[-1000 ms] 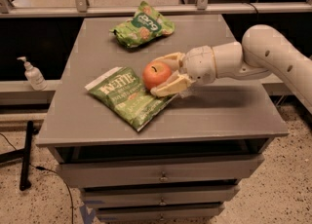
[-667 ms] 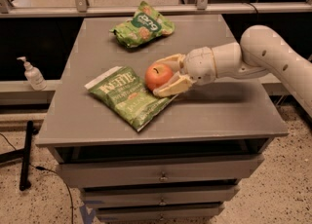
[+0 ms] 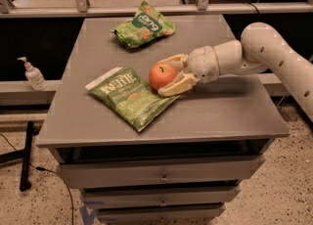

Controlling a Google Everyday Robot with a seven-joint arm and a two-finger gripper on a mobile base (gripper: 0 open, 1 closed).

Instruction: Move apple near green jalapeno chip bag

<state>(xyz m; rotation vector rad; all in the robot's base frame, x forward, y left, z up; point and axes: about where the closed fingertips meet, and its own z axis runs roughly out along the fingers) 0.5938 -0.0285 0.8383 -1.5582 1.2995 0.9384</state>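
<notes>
The red-orange apple [image 3: 162, 75] sits between my gripper's two fingers, at the right edge of the green jalapeno chip bag [image 3: 130, 95]. That bag lies flat on the grey table [image 3: 230, 116], with white "KETTLE" lettering facing up. My gripper [image 3: 163, 78] reaches in from the right and is opening around the apple. One finger [image 3: 172, 59] lies over the apple's far side and the other under its near side. The apple is low, at the bag's corner; I cannot tell whether it rests on the table.
A puffier green bag with a dark oval logo [image 3: 143, 24] lies at the back of the table. A white pump bottle [image 3: 34, 75] stands on a ledge to the left. Drawers sit below the tabletop. A rail runs behind the table.
The gripper and the apple have shifted slightly right and towards the front together. The two bags have not moved.
</notes>
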